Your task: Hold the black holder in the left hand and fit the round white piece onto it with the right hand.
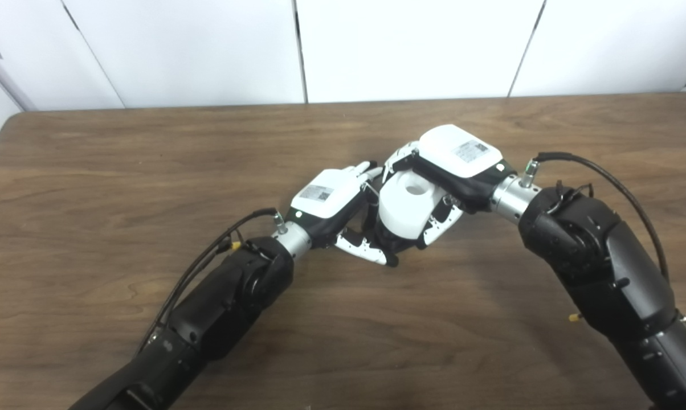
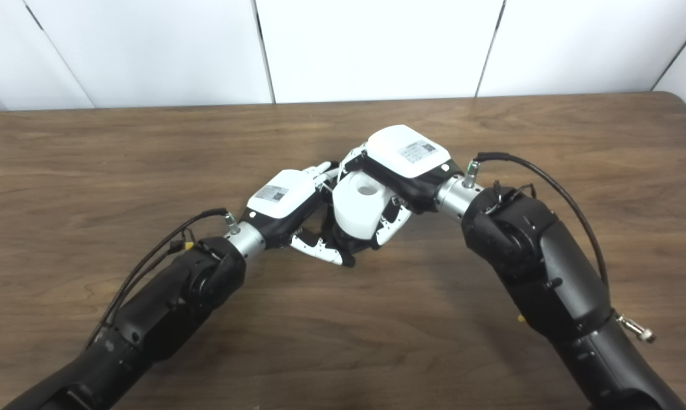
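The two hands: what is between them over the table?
Between the left hand and the right hand sits the round white piece, with the black holder partly hidden beneath it. Both eye views show this.

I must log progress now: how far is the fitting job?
Done: the left hand grips the black holder, mostly hidden below, and the right hand grips the white piece. In hand: the piece sits directly over the holder. Left: whether it is fully seated cannot be seen; then release.
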